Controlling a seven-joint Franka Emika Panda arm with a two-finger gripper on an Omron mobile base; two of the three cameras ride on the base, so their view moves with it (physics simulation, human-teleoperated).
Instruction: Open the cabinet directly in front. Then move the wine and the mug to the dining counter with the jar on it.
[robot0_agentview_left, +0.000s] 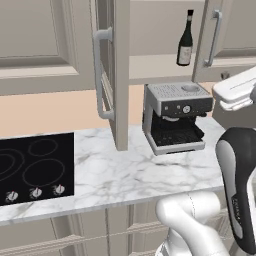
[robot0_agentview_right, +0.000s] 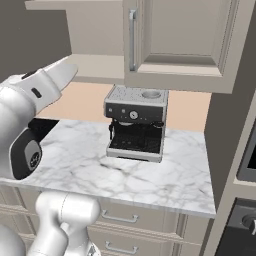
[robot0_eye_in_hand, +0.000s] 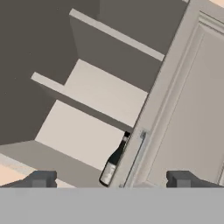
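So going left to right in the left base view: the black cooktop (robot0_agentview_left: 36, 167) is sitting at the far left of the marble counter (robot0_agentview_left: 125, 175), then the cabinet (robot0_agentview_left: 112, 75) door is swinging out edge-on over it, so the opening part looks done to me. Next the espresso machine (robot0_agentview_left: 175, 117) is parked under the open bay, and the wine (robot0_agentview_left: 185, 40) is standing upright on the bottom shelf, close to the right-hand door (robot0_agentview_left: 215, 40), probably so it's easy to reach. The gripper (robot0_eye_in_hand: 111, 179) is pointing into the cabinet, jaws spread wide and holding nothing, wine between and beyond its tips. I can't spot the mug.
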